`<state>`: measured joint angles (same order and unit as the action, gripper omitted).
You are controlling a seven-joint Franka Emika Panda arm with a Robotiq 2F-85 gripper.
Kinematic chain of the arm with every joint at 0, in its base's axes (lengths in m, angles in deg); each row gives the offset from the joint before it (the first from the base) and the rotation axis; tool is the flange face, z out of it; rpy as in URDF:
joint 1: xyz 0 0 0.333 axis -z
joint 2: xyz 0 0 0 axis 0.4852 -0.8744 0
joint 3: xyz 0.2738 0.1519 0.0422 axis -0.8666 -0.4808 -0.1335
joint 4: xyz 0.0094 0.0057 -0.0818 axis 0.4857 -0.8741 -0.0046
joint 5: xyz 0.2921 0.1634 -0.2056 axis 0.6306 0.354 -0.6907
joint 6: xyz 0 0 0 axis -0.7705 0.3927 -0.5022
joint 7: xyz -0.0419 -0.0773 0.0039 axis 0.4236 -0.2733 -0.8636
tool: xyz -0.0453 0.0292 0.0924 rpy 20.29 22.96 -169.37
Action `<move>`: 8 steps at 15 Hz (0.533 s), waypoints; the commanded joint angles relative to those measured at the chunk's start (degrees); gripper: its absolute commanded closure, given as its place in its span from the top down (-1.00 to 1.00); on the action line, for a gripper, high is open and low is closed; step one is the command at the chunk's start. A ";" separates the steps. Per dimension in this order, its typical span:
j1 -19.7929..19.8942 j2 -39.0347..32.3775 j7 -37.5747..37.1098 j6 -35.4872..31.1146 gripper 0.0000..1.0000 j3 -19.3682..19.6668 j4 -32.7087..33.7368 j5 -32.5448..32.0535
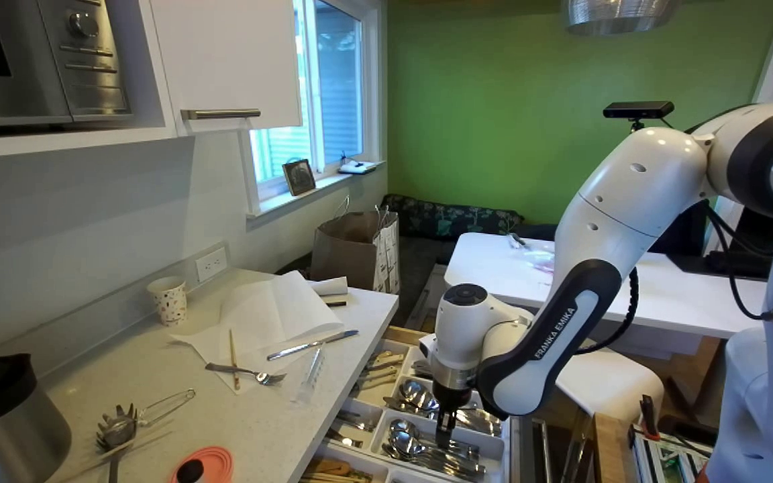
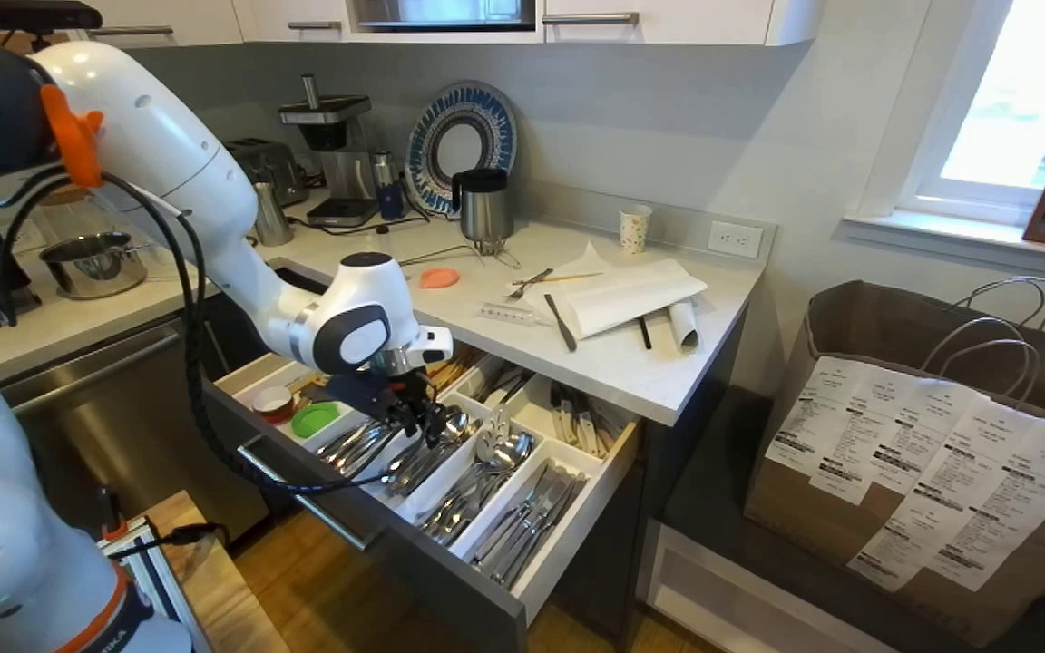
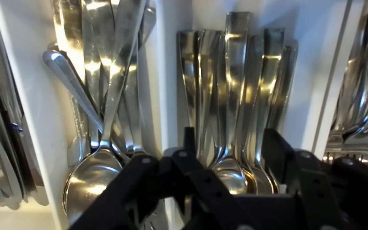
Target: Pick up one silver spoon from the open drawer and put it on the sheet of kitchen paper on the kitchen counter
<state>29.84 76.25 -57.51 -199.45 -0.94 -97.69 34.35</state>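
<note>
wrist view: hand [image 3: 230, 137] over spoons [image 3: 233, 92]

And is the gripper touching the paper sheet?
Apart. An exterior view shows the gripper at the drawer, with the edge of the counter between it and the paper sheet.

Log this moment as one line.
gripper: open at spoons | lift: not yet | drawer: open | sheet of kitchen paper: on kitchen counter, no spoons on it

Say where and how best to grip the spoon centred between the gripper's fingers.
Probably the spoon's handle near the bowl, from above, with fingers either side: it is slim, lines up midway between the open fingers, and seems topmost, other cutlery crowding both sides.
</note>
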 commanded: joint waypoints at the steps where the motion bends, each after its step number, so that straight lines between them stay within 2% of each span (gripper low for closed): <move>1: -0.95 -3.88 1.11 0.39 0.20 -0.01 2.83 2.43; 3: -1.12 -5.37 1.13 0.24 0.13 -0.08 3.94 2.98; 4: -1.11 -6.07 1.48 0.39 0.05 -0.30 4.38 3.63; 5: -1.36 -6.82 0.88 -0.14 -0.12 -0.03 4.84 3.36; 7: -1.50 -7.97 0.92 -0.20 -0.10 -0.07 5.64 3.87; 8: -1.61 -8.49 0.79 -0.12 -0.27 0.00 6.05 3.95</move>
<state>28.83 70.18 -57.23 -199.46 -1.17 -93.32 36.98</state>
